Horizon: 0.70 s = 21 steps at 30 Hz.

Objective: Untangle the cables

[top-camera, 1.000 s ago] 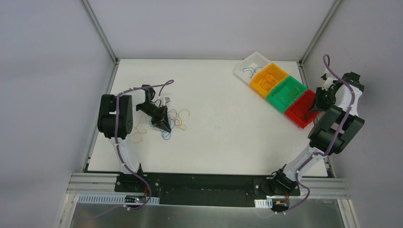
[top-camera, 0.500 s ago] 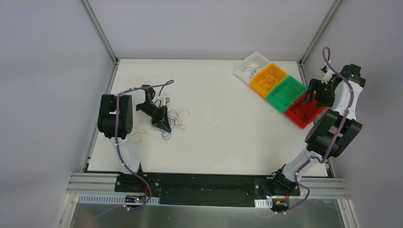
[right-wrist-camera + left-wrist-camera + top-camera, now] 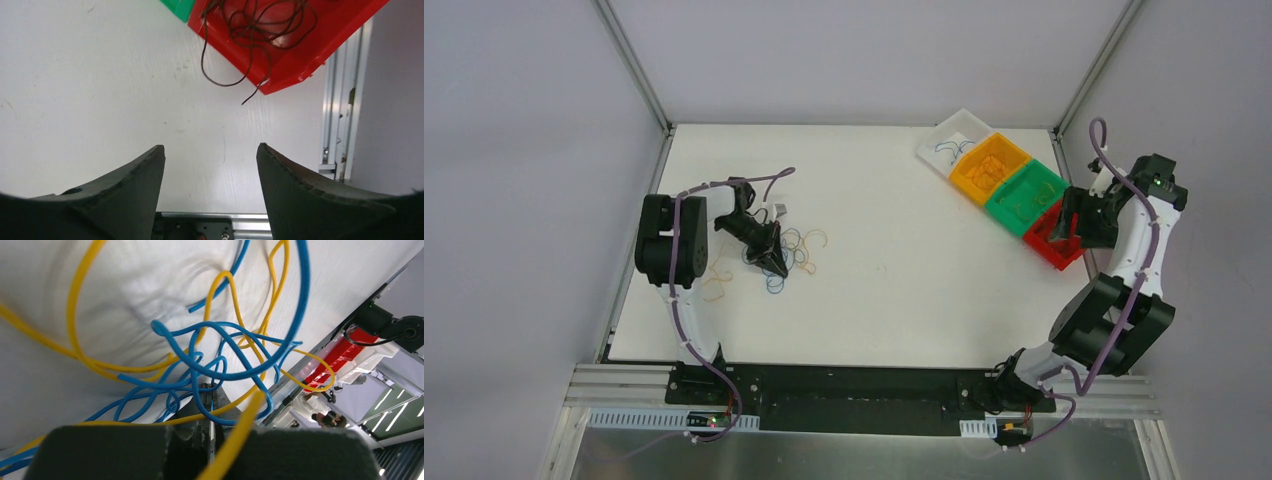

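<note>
Where the worktop (image 3: 894,310) reaches its 9 o'clock side, the cables (image 3: 790,250) lie in a loose bunch of blue and yellow loops, with a few yellow strands (image 3: 715,291) lying apart toward 8 o'clock. The left end effector (image 3: 775,268) points down into that bunch. In its wrist view the left end effector (image 3: 211,412) is clenched, its jaws pressed nearly together, and the blue cables (image 3: 220,347) and yellow cables (image 3: 80,350) curl around and over the tips. Whether a strand is actually pinched between them cannot be told. Toward 2 o'clock a row of bins sits slantwise: a white bin (image 3: 951,137), an orange bin (image 3: 990,168), a green bin (image 3: 1025,196) and a red bin (image 3: 1052,243). The right end effector (image 3: 1061,229) hangs over the red bin and is released. In its wrist view the right end effector (image 3: 210,147) has its jaws spread wide with nothing between them, above bare worktop (image 3: 100,90). At 12 o'clock from them, a dark cable (image 3: 260,25) lies coiled in the red bin (image 3: 320,45), with one loop and a loose end (image 3: 250,96) trailing over the bin's rim onto the worktop.
</note>
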{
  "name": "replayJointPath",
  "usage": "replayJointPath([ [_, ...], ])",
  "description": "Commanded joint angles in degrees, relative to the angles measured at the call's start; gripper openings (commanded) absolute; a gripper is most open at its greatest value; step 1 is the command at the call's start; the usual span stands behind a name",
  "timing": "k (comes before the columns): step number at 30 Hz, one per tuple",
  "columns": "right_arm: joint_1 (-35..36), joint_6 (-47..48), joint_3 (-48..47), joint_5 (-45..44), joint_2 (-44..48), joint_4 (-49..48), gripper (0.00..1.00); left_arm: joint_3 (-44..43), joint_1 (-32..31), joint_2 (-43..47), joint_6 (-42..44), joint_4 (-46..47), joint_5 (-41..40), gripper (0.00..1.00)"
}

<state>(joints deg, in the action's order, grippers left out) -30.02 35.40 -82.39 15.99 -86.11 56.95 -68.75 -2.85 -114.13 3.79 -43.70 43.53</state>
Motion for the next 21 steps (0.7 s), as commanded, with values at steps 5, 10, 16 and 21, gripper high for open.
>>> replayJointPath([
  [5, 8.12, -4.52, 4.72, 13.88, 4.70, 4.89, 0.69, -6.86, -10.34, -3.60, 0.55, -0.30, 3.30, 0.00],
  [10, 15.16, -8.03, 7.83, 21.31, 6.64, -0.15, 0.67, -15.12, -18.40, -3.35, -6.02, 4.02, 12.25, 0.00],
  [16, 22.76, -10.21, 11.14, 23.34, 7.10, -5.04, 0.64, -12.67, -16.63, 7.57, -5.89, 4.24, 18.95, 0.27],
  [21, 31.94, -14.81, 13.98, 22.31, 4.60, -10.85, 0.63, -5.14, -7.75, 12.73, -6.97, 4.20, 14.78, 0.41],
])
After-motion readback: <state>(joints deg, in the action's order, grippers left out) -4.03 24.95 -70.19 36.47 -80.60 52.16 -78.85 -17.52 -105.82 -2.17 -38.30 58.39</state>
